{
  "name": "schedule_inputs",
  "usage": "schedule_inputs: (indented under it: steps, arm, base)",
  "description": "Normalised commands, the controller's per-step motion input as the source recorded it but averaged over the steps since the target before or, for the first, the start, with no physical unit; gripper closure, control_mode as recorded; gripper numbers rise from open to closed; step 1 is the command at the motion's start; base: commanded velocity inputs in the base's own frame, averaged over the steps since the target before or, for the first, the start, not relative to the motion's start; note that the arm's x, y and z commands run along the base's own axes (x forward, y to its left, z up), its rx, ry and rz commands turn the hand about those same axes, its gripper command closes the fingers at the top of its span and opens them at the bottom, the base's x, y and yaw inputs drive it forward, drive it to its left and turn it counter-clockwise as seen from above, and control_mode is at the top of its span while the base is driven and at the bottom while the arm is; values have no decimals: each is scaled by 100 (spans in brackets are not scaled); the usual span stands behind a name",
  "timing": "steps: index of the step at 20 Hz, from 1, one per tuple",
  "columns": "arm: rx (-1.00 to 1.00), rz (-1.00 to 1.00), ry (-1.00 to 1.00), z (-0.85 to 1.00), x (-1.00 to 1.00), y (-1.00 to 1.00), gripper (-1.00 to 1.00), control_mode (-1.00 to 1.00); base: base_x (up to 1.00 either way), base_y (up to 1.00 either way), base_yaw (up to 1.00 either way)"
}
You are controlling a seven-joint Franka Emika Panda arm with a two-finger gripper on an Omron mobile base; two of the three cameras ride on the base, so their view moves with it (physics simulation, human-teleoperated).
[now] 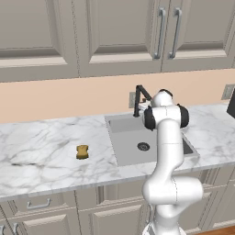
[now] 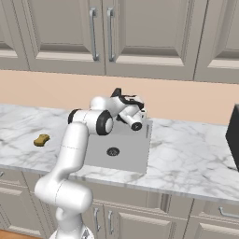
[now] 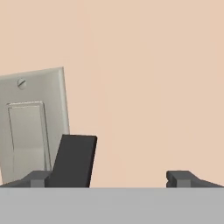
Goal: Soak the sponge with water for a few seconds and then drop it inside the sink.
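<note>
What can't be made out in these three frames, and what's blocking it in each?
- Faucet spout and any water: left base view, the arm covers them; right base view, the hand does.
- Gripper in the hand view: only the fingertips rise above the bottom edge.
- Sink right side: left base view, behind the arm.
- Sponge faces: too small to read.
</note>
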Motion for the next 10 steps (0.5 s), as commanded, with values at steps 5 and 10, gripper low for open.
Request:
schedule_inputs:
  steps: [5, 10]
  arm:
    - [0, -4, 0, 2, 0, -45, -100, -100]
    - [0, 0, 5, 7, 0, -42, -100, -100]
  base:
    - [0, 0, 0]
    - [0, 0, 0]
